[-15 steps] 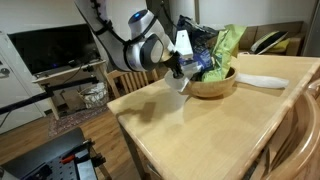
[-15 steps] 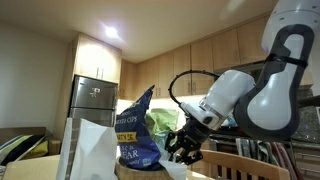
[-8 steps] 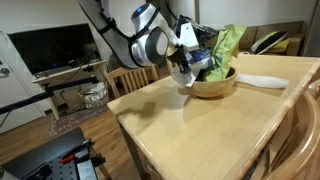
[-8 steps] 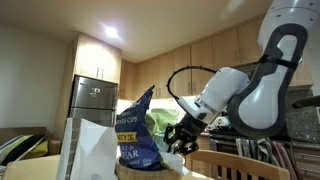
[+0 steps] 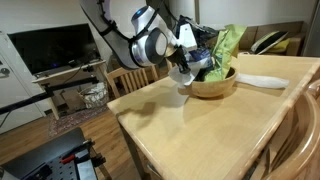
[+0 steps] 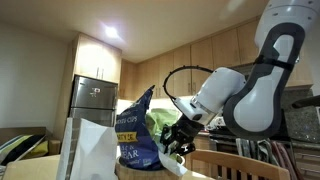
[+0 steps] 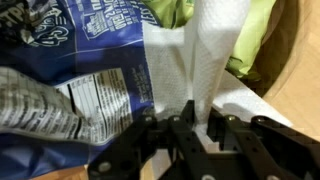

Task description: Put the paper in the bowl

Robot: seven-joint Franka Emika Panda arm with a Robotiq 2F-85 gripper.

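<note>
Wrist view, left to right: blue bag fills the left half, standing in the bowl. Just right of it is the paper, with a narrow fold running down into the end effector. The end effector is clenched on that fold, jaws nearly together with the sheet between them. Pinching a thin fold suits a soft napkin with nothing stiff to grab. Right of the paper is the green bag, then the wooden wall of the bowl. The paper lies between the two bags and against them, so it is over the bowl's inside but held, not yet let go. In an exterior view the bare surface lies at left and the end effector sits at the rim of the bowl. A crumpled white thing lies beside the bowl at right. Judgement: placing step, nearly done; only the release is left. Risk: the bags crowd the bowl, so the paper may drape over a bag or the rim instead of settling inside.
</note>
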